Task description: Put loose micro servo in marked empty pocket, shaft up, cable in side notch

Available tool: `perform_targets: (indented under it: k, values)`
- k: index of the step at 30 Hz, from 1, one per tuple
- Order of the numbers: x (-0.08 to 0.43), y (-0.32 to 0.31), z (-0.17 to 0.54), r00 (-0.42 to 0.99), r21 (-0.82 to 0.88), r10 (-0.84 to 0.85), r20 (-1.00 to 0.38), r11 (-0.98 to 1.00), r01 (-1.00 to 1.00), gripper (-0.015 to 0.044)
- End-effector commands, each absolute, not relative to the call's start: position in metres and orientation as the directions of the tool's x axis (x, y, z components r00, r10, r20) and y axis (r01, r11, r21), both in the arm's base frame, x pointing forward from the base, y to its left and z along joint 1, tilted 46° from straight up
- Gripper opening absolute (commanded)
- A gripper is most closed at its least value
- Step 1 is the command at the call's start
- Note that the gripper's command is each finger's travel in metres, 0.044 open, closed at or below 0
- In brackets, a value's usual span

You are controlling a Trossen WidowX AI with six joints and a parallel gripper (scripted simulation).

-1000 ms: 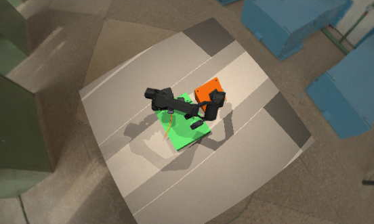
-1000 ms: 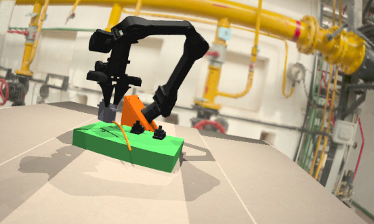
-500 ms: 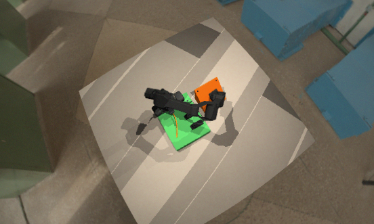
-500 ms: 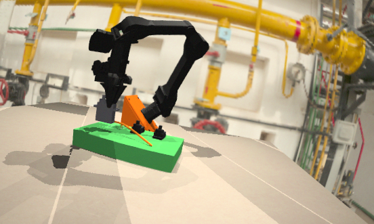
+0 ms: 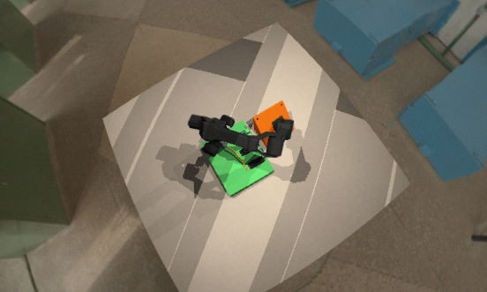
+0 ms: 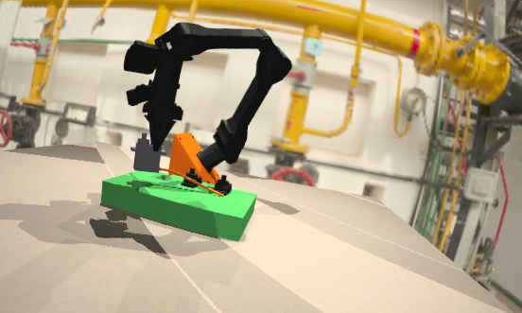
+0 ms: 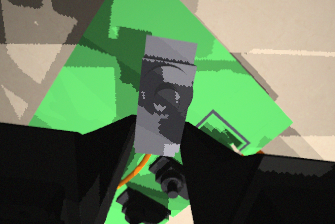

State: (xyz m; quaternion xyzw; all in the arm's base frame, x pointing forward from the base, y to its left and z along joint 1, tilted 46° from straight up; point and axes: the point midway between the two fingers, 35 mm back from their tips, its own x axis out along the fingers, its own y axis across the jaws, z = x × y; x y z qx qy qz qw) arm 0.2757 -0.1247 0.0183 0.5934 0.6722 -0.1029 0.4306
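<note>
The loose micro servo (image 6: 147, 157) (image 7: 164, 100) is grey and upright, its output shaft pointing up. My gripper (image 6: 157, 147) (image 7: 159, 124) is shut on it. The servo is over the far left part of the green deck (image 5: 231, 186) (image 6: 165, 213) (image 7: 259, 107); whether its underside touches the deck is unclear. Its orange cable (image 5: 238, 157) (image 6: 191, 176) (image 7: 138, 173) trails across the deck towards the fitted servos. The marked pocket's outline (image 7: 213, 111) shows beside the right finger in the wrist view, to the right of the servo. The finger hides part of the pocket, including most of its notch side.
Two black fitted servos (image 5: 256, 161) (image 6: 223, 185) (image 7: 171, 181) sit in the deck near the cable. An orange wedge-shaped block (image 5: 270, 116) (image 6: 182, 153) stands beside the deck at the arm's base. The arm (image 5: 227, 136) (image 6: 222, 39) reaches over the deck.
</note>
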Motion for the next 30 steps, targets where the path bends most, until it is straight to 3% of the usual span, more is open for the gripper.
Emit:
perform_targets:
  k: [1, 16, 26, 30]
  values:
    - [0.2755, -0.1284, 0.0188, 0.082, 0.444, 0.703, -0.706, 0.351, 0.824, 0.0]
    - [0.2755, -0.1284, 0.0188, 0.082, 0.66, 0.703, -0.706, 0.612, 0.435, 0.0]
    - [0.2755, -0.1284, 0.0187, 0.082, 0.708, 0.703, -0.706, 0.698, 0.109, 0.0]
    - [0.2755, -0.1284, 0.0187, 0.082, 0.708, 0.703, -0.706, 0.701, 0.086, 0.0]
